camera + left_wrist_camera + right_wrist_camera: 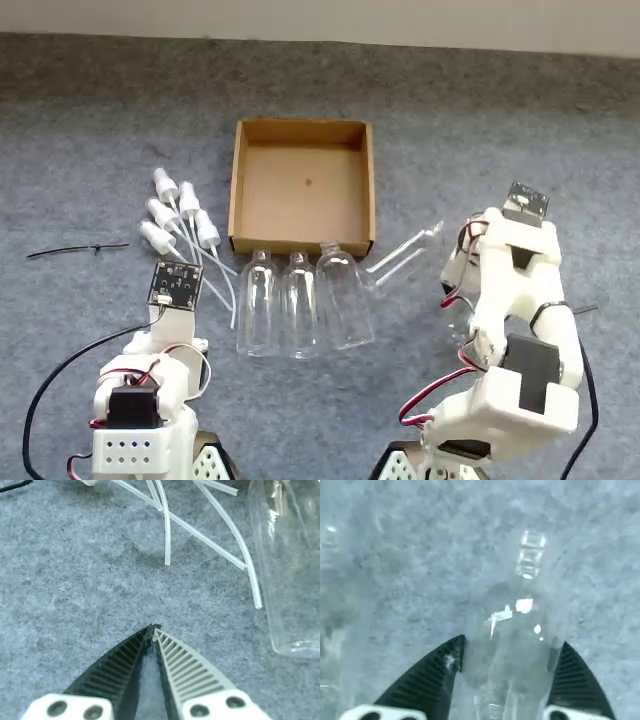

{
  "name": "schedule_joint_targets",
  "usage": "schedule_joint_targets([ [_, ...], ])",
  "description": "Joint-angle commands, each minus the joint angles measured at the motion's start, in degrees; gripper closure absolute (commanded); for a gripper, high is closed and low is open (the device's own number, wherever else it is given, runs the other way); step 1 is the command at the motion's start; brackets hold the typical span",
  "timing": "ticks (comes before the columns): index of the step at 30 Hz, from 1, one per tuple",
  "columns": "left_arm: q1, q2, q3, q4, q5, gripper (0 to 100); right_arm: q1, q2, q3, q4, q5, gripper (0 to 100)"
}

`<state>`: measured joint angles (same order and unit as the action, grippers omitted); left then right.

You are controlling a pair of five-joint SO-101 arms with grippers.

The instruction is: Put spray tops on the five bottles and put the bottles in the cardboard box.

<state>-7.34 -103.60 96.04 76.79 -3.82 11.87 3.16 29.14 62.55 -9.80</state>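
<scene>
The cardboard box sits open at 12 o'clock from the centre of the grey surface, and nothing lies inside it. Directly at 6 o'clock from the box, a row of three clear bottles lies on its side, necks pointing toward the box wall and almost touching it, none of them capped. At 9 o'clock from the box, five white spray tops lie in a loose cluster, their thin dip tubes trailing toward 5 o'clock until they nearly reach the nearest bottle of the row. Farther out at 9 o'clock lies a black cable tie. At 4 o'clock from the box, one clear bottle lies on its side. The left arm stands at 7 o'clock from the box, and its left end effector is narrow, the fingertips meeting with nothing between them, poised above bare surface just short of the tube ends. The right arm stands at 4 o'clock, bent down toward the surface. Its right end effector is spread wide and is closing around a bottle, clear and uncapped, with one finger to each side, not yet gripping it.
</scene>
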Motion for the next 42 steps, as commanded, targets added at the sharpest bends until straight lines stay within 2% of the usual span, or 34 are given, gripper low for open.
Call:
schedule_joint_targets([
  [1,0.75,-0.57,1.19,-0.79,-0.18,99,2.24,-0.22,-3.03,0.04,11.16,83.0],
  [8,0.75,-0.57,1.19,-0.79,-0.18,99,3.65,-0.13,-3.03,0.57,36.48,85.8],
  [16,0.75,-0.57,1.19,-0.79,-0.18,99,8.13,-0.48,-3.03,0.48,53.1,85.7],
  [27,0.75,-0.57,1.19,-0.79,-0.18,99,9.71,-0.48,-8.48,2.68,52.48,85.4],
  [34,0.75,-0.57,1.19,-0.7,-0.18,99,10.51,-0.48,-13.58,11.65,50.9,66.4],
  [38,0.75,-0.57,1.19,-0.7,-0.18,99,12.44,-0.48,-15.78,11.74,50.9,65.6],
  [42,0.75,-0.57,1.19,-0.7,-0.18,99,11.47,-0.48,-15.96,11.47,50.99,65.6],
])
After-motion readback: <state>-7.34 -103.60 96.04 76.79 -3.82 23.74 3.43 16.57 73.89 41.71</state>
